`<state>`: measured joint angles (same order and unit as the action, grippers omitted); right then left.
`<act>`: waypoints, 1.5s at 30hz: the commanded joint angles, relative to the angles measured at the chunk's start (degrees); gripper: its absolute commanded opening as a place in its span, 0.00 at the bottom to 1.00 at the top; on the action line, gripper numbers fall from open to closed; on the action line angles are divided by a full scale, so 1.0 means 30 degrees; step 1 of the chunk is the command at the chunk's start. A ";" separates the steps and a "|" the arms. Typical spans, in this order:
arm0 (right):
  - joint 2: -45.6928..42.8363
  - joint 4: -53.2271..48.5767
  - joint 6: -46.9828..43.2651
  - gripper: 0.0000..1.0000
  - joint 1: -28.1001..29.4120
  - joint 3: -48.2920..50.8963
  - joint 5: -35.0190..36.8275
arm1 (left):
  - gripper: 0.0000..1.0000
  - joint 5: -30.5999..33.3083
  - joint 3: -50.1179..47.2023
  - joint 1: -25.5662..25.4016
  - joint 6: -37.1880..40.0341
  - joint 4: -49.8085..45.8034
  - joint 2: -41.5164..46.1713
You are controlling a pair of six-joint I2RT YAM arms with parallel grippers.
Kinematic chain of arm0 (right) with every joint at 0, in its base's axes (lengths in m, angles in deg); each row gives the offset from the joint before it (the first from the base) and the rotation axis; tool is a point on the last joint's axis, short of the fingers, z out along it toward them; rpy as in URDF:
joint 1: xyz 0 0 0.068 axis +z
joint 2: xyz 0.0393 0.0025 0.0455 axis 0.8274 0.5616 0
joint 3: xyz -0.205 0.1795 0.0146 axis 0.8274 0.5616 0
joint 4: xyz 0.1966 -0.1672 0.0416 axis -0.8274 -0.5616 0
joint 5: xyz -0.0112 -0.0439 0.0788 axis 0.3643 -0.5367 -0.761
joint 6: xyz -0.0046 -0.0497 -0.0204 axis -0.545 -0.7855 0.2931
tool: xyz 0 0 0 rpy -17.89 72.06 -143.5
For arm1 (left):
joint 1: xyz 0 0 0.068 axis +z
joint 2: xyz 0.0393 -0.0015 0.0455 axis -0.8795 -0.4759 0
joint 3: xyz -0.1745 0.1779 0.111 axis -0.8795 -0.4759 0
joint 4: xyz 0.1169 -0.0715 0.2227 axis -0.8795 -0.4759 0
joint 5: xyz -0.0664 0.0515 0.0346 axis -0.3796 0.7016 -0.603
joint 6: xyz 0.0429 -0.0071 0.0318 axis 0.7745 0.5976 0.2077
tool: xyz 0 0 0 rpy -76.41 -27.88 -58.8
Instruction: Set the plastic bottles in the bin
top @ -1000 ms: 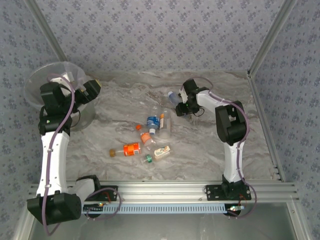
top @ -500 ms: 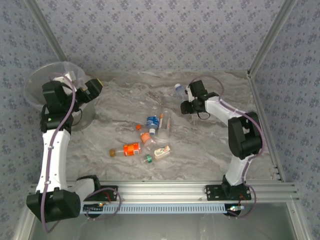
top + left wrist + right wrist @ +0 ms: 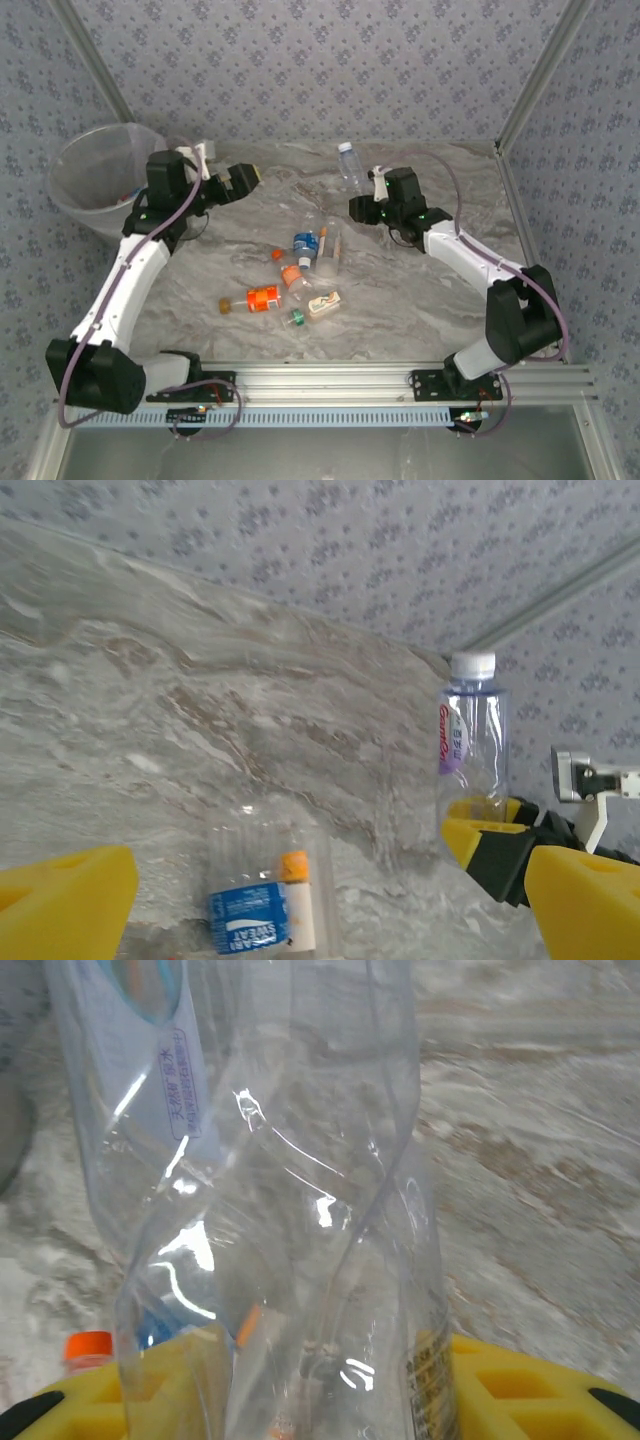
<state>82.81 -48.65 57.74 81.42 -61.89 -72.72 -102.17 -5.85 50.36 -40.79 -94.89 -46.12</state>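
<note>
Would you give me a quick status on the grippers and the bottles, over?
Left gripper open, empty, near the bin. Right gripper shut on a white-capped bottle, upright. Other bottles loose mid-table. Left arm between held bottle and bin.

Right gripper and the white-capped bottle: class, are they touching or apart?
Touching. The left wrist view shows the white-capped bottle upright, its base clamped in the right gripper; the right wrist view shows yellow fingers pinching it.

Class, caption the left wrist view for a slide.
Right hand grips a white-capped bottle upright; a blue-label bottle lies on the table.
</note>
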 commanded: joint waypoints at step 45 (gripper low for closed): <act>0.1225 0.2178 -0.2008 0.54 0.4331 -0.3380 -0.4942 | 0.00 0.0827 0.7372 -0.3349 0.0527 -0.1284 -0.5989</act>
<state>86.16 -44.43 52.97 93.22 -69.01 -85.38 -99.75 15.38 40.74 -39.55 -98.39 -63.76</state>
